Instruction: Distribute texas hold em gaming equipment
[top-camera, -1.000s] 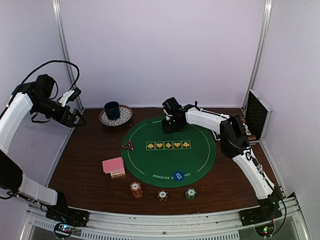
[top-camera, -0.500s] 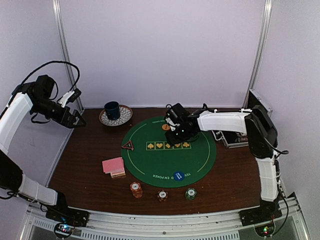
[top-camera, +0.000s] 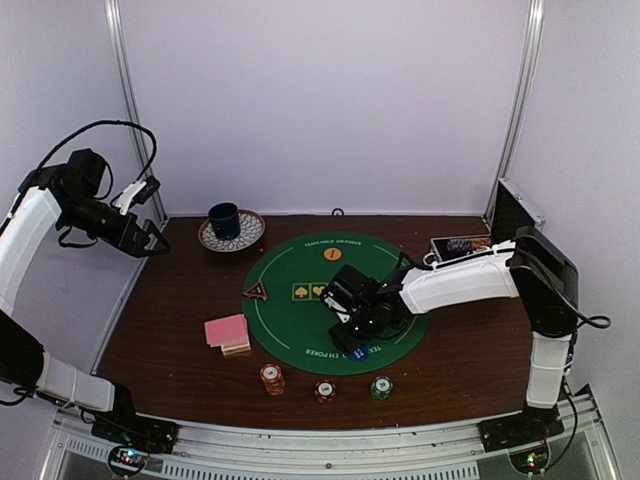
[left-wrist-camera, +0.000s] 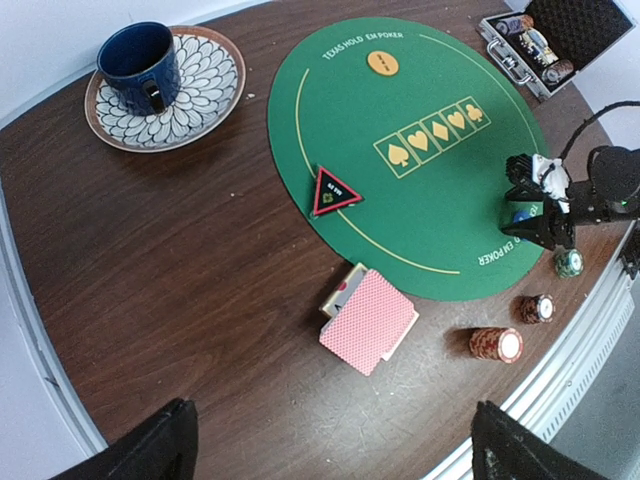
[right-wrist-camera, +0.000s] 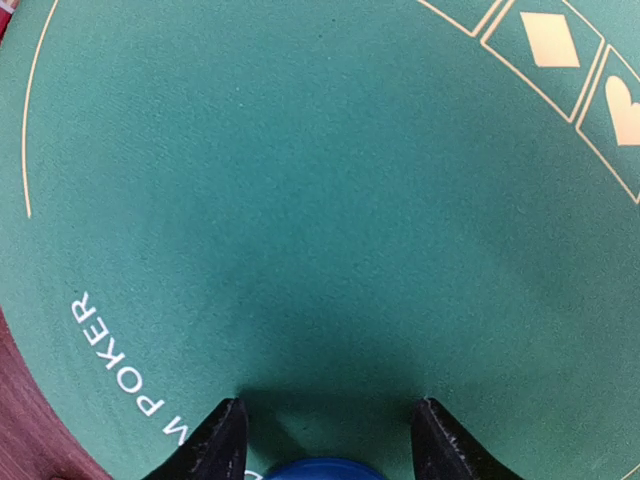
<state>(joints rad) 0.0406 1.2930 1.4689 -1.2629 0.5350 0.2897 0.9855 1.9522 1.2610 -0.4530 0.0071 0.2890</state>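
Right pincer (right-wrist-camera: 330, 425): spread, low over the green mat (top-camera: 300, 320), with the blue button (right-wrist-camera: 320, 470) showing between its fingers, unpinched.
Left pincer (left-wrist-camera: 333, 420): spread wide, raised over the bench's (top-camera: 170, 300) far-left corner, holding nothing.
Blue button's place: near edge of the mat, by the printed lettering.
Orange button (top-camera: 332, 254): far edge of the mat.
Triangular marker (top-camera: 257, 291): on the mat's left rim.
Pink-backed cards (top-camera: 227, 331): stacked on the bench left of the mat.
Chips: orange stack (top-camera: 271, 378), short red stack (top-camera: 325, 390) and short green stack (top-camera: 381, 386) in a row on the bench just before the mat.
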